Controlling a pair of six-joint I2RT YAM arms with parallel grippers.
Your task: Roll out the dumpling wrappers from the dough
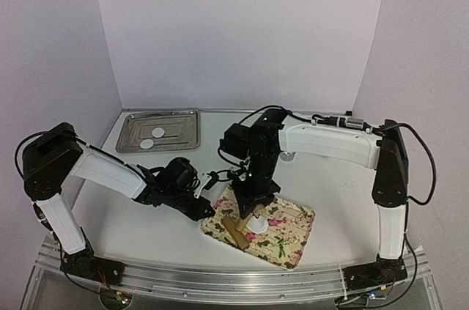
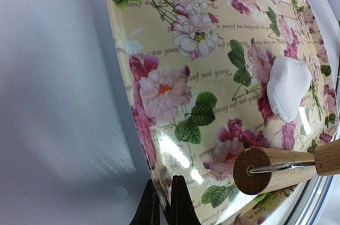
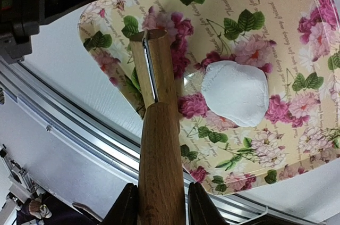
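Observation:
A white lump of dough point(image 1: 260, 226) lies on a floral tray point(image 1: 289, 248) at the front middle; it also shows in the left wrist view point(image 2: 287, 89) and the right wrist view point(image 3: 235, 93). My right gripper point(image 1: 250, 206) is shut on a wooden rolling pin point(image 3: 159, 156), which it holds over the tray just left of the dough. My left gripper point(image 2: 165, 206) is shut on the floral tray's near left rim point(image 2: 139, 129). Two dumpling wrappers point(image 1: 157, 133) point(image 1: 146, 144), small white discs, lie in a metal tray.
The metal tray point(image 1: 183, 123) sits at the back left of the table. An aluminium rail point(image 1: 220, 277) runs along the front edge, close under the floral tray. White walls enclose the back and both sides.

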